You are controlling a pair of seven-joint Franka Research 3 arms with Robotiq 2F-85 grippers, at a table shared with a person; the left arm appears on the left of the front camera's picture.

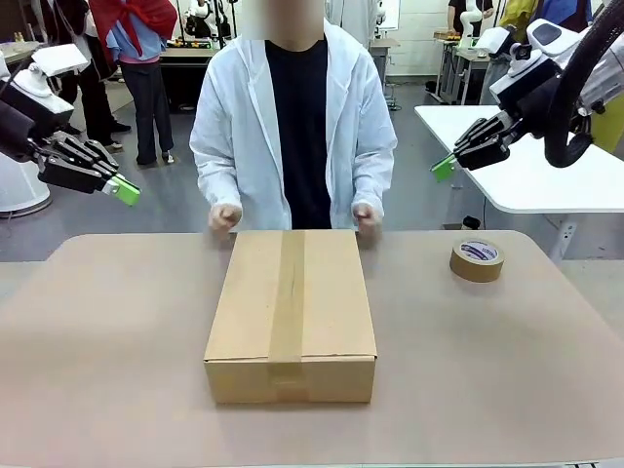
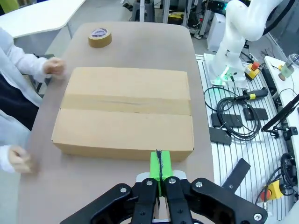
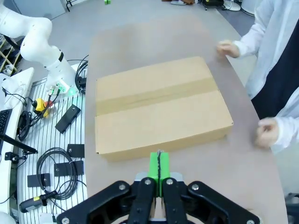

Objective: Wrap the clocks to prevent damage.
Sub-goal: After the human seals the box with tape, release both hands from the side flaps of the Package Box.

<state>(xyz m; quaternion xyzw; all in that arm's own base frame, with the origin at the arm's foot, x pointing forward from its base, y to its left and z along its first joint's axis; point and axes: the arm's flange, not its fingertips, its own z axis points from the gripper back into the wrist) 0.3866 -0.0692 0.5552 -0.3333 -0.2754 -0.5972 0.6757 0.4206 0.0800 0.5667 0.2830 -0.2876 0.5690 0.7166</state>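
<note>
Meanwhile: sealed box at mid-counter, both arms raised

A taped cardboard box [image 1: 291,312] lies shut at the middle of the counter [image 1: 107,361]; the clocks cannot be seen, so their place cannot be told. A brown tape roll [image 1: 477,259] lies near the far right corner. The person's hands [image 1: 225,216] rest at the far edge, just behind the box. The left gripper [image 1: 125,189] and right gripper [image 1: 444,167] hang above the counter's sides, jaws pressed together, holding nothing.
</note>
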